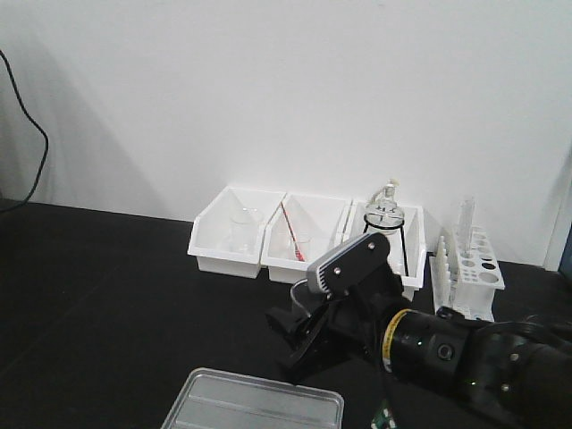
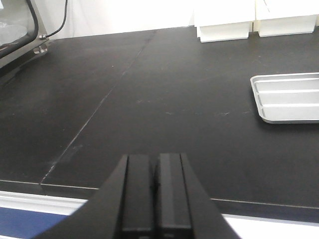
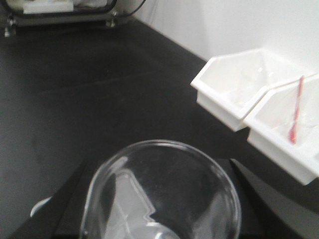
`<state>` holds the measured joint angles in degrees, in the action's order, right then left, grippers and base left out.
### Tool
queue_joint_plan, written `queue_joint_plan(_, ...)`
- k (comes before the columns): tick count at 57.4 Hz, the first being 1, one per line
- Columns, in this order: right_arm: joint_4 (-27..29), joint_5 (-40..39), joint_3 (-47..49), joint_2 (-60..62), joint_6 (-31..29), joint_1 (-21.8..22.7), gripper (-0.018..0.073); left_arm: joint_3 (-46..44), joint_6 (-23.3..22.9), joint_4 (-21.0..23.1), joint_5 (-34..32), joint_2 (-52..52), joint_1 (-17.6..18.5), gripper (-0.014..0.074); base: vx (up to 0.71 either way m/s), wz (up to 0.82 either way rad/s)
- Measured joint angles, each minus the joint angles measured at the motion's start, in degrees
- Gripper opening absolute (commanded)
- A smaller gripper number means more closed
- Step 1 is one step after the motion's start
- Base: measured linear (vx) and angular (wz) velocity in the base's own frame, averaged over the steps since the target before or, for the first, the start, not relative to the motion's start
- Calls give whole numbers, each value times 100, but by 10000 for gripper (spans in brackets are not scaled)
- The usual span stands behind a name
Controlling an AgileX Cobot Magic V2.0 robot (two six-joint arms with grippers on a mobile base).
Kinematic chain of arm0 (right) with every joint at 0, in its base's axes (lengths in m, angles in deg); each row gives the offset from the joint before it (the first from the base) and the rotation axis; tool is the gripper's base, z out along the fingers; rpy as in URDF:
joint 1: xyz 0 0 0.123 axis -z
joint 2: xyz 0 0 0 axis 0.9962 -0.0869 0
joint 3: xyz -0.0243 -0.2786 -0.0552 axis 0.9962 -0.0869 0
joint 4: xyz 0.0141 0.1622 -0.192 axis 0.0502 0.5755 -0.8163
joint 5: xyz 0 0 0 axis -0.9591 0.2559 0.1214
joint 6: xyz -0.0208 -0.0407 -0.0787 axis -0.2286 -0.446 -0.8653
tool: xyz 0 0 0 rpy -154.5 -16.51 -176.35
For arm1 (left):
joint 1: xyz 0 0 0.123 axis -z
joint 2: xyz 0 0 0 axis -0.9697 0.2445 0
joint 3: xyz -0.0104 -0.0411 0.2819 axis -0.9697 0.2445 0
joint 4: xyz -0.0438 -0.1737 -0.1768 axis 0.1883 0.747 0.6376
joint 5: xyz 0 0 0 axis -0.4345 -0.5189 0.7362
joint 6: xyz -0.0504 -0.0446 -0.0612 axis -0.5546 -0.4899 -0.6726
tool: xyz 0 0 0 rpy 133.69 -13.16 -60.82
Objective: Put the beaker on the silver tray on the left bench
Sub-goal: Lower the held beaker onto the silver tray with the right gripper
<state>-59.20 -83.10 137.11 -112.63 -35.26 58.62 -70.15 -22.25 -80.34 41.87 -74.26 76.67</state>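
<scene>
The clear glass beaker (image 3: 159, 199) fills the bottom of the right wrist view, rim towards the camera. My right gripper (image 3: 162, 221) is shut on it, one dark finger showing on each side. In the front view that gripper (image 1: 301, 338) hovers just above and behind the silver tray (image 1: 255, 407), which lies on the black left bench (image 1: 107, 286) at the bottom edge. The beaker itself is hard to make out there. My left gripper (image 2: 155, 172) is shut on nothing, low over the bench's near edge, with the silver tray (image 2: 289, 99) off to its right.
Three white bins (image 1: 228, 246) stand along the back wall. The left and middle ones hold small glassware and a red-marked rod (image 1: 288, 228); the right one holds a flask on a black tripod (image 1: 384, 219). A white tube rack (image 1: 469, 268) stands at the right. A black cable (image 1: 36, 143) hangs at the left.
</scene>
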Motion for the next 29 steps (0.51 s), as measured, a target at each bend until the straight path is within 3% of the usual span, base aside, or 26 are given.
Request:
queue_joint_plan(10,193,-599,0,-859,-489,6,-6,0,0,0,0,0,0,-6,0,0)
queue_joint_plan(29,1782,-1293,13,-2049,-1957,17,-6,0,0,0,0,0,0,-6,0,0)
